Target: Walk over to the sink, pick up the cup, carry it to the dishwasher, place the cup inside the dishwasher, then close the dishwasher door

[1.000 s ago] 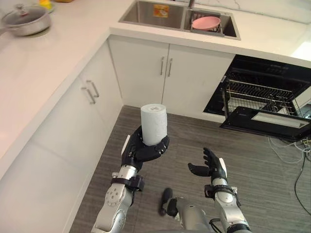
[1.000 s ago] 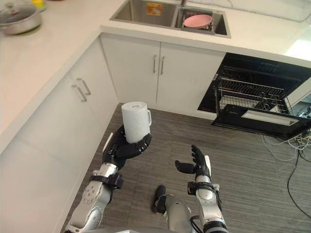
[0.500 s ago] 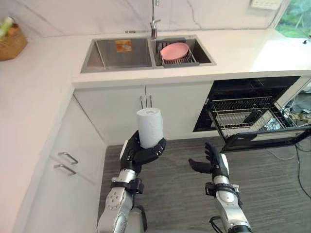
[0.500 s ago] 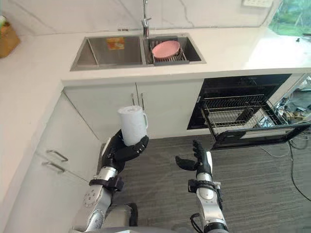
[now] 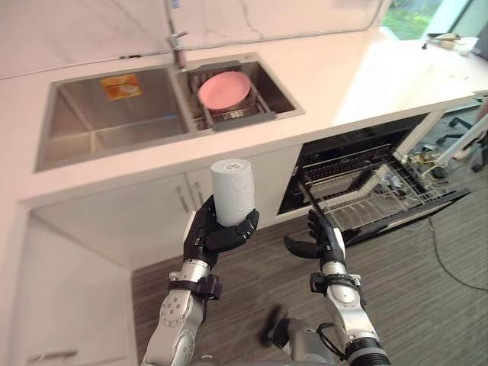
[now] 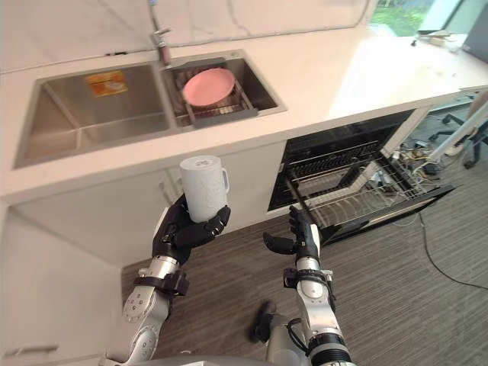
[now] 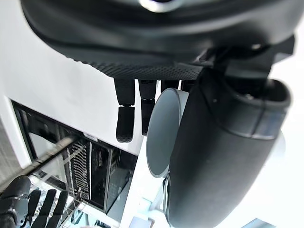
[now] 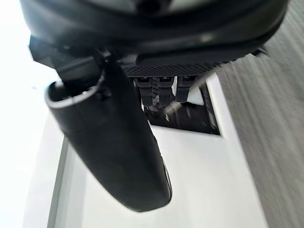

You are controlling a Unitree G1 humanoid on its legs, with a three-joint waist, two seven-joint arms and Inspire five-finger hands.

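My left hand [image 5: 216, 235] is curled round the rim end of a pale grey cup [image 5: 232, 191] with a side handle, held upside down in front of the white cabinets; the cup [image 7: 164, 133] also shows past the thumb in the left wrist view. My right hand [image 5: 319, 242] hangs beside it with relaxed fingers and holds nothing. The dishwasher [image 5: 358, 179] stands open under the counter to the right, its wire rack [image 5: 366, 200] pulled out and its door [image 5: 412, 212] folded down. The steel double sink [image 5: 114, 110] lies in the counter above and to the left.
A pink plate [image 5: 223, 88] rests in a drain rack in the sink's right basin, below the tap [image 5: 177, 42]. White counter [image 5: 366, 72] runs right toward a window. Grey plank floor [image 5: 427, 305] spreads before the dishwasher, with loose cables near its right side.
The whole view has swung right along the counter, so the sink has slid left and the dishwasher sits closer. The cup stays upside down in my left hand; my right hand is still empty.
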